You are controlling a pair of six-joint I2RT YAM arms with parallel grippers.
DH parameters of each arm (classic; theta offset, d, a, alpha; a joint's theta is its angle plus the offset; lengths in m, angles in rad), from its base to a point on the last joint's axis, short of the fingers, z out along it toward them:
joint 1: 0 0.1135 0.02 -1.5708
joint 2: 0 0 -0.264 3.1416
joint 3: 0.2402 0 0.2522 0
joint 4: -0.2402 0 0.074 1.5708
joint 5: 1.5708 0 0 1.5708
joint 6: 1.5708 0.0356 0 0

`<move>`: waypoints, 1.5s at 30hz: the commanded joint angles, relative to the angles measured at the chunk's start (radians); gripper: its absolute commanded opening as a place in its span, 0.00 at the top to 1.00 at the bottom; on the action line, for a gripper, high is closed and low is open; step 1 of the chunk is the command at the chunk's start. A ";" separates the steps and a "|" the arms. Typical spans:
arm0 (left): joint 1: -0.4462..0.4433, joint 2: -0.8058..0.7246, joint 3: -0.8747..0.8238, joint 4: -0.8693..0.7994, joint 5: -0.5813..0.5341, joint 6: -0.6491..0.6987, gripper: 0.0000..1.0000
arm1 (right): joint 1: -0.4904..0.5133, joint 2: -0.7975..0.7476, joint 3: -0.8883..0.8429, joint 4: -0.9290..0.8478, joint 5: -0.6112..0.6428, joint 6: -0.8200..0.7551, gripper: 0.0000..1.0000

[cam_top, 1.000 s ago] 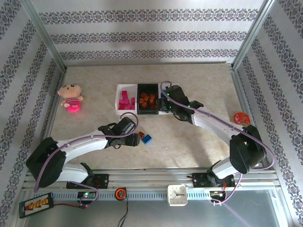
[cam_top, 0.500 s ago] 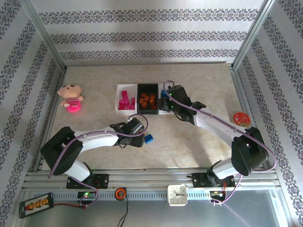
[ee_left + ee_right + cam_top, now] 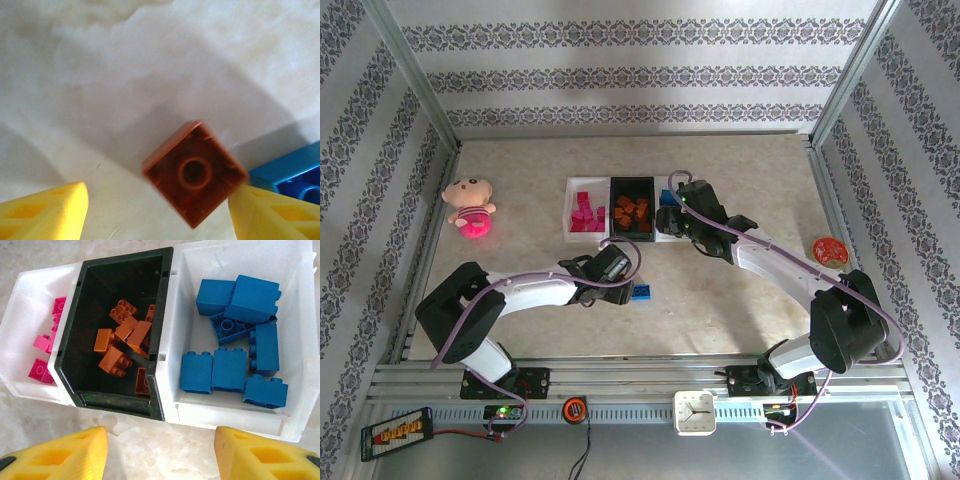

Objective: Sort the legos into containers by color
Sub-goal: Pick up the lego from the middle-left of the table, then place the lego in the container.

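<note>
Left claw [image 3: 159, 210] is hanging released, yellow fingertips [image 3: 50, 210] straddling an orange brick [image 3: 195, 175] lying underside up on the worktop [image 3: 125, 60] — a blue brick [image 3: 292, 172] is sitting just beside it. Right claw [image 3: 161, 450] is released too, gripping nothing, hovering near the three bins. Sorting is looking nearly done, with two loose bricks left to bin. Black bin [image 3: 125, 262] is holding at least seven orange, right white bin [image 3: 235, 417] seven blue, left white bin [image 3: 20, 385] pink — count partly hidden.
</note>
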 commanded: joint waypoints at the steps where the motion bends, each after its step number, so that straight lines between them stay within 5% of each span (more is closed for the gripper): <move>1: -0.009 0.003 0.020 0.096 0.028 0.022 0.26 | -0.009 -0.022 -0.011 0.024 -0.010 0.011 0.41; 12: -0.006 0.099 0.059 0.023 -0.036 -0.007 0.41 | -0.010 -0.033 -0.032 0.027 -0.014 0.014 0.41; 22: -0.006 0.029 0.081 0.001 -0.020 0.003 0.59 | -0.016 -0.073 -0.051 0.024 -0.008 0.020 0.42; 30: 0.094 0.019 0.314 -0.069 0.006 0.056 0.62 | -0.016 -0.157 -0.138 0.019 -0.004 0.032 0.41; 45: 0.260 0.434 0.865 -0.253 -0.010 0.114 0.64 | 0.018 -0.328 -0.343 -0.030 -0.110 0.005 0.40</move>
